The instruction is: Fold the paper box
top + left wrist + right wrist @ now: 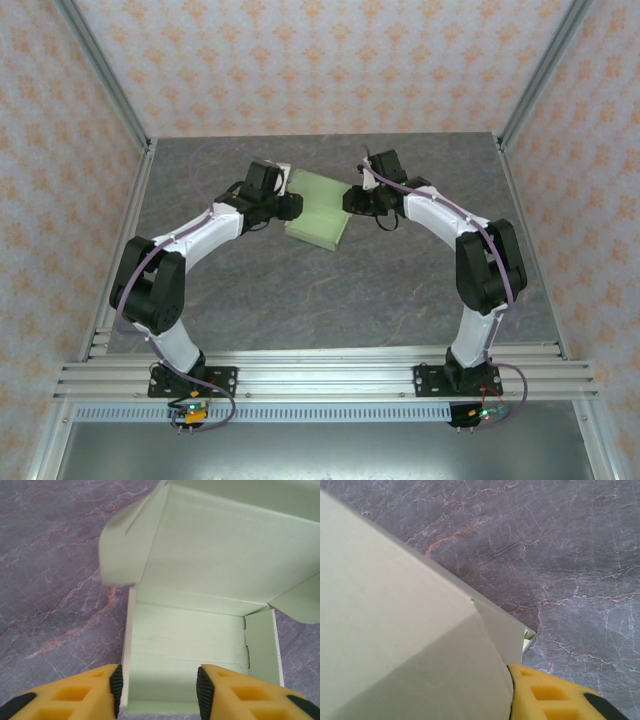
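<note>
**A:** While the paper box (318, 210) sat mid-fold toward the bench's (300, 290) far edge, left end effector (159, 692) hovered above it, half-open.

**B:** Right end effector (352, 200): couldn't tell. Next, I judged, lid needed closing.

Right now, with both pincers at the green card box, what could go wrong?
1. The left pincer hovers above the left side of the pale green thin-card box; a hard squeeze may buckle its walls.
2. Its rounded side flap stands free and might end up outside the lid.
3. The right pincer is at the opposite edge; uneven pushes could skew the box.
</note>
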`<state>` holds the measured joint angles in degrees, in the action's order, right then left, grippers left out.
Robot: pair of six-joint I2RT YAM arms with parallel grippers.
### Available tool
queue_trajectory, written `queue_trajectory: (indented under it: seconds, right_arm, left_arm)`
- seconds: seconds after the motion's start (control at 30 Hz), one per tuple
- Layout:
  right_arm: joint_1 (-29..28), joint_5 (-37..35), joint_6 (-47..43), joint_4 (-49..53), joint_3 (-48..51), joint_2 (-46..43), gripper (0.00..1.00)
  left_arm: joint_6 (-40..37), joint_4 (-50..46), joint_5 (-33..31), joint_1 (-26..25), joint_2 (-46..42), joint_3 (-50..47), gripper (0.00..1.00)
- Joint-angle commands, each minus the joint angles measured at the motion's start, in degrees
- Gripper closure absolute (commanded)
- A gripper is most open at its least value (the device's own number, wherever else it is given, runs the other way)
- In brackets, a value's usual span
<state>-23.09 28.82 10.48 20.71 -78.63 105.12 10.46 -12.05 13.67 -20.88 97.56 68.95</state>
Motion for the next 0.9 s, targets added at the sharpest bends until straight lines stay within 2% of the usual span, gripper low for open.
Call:
queue_trajectory:
  seconds: [0.0,0.1,0.17,0.4,0.63,0.73,0.87]
  right_arm:
    - [0.17,-1.6,-0.53,0.54,-0.08,-0.83,0.69]
    - [0.15,-1.83,-3.82,3.22,-1.89,-0.43,0.71]
    - [0.17,-2.71,-6.2,4.25,-2.49,-0.28,0.72]
    - [0.15,-6.05,-13.15,8.66,-6.8,2.36,0.74]
    - [0.07,-12.33,-15.82,10.14,-9.52,4.33,0.74]
    - [-0.35,-16.42,-16.02,10.39,-11.04,5.48,0.68]
    - [-0.77,-16.57,-15.79,8.73,-11.75,6.34,0.73]
  left_arm:
    - [-0.46,-2.22,-5.47,0.08,-2.43,1.24,0.46]
    - [-2.49,-0.99,-10.46,0.49,-4.76,-0.1,0.32]
    - [-3.98,-1.46,-10.63,1.22,-4.45,0.6,0.3]
    - [-4.46,3.72,-2.99,4.28,-3.14,-0.03,0.29]
    - [-5.79,4.89,-0.43,4.54,-1.72,1.09,0.28]
    - [-5.68,5.54,0.14,4.51,-0.39,1.79,0.28]
    - [-4.96,5.58,0.88,4.54,0.24,2.2,0.28]
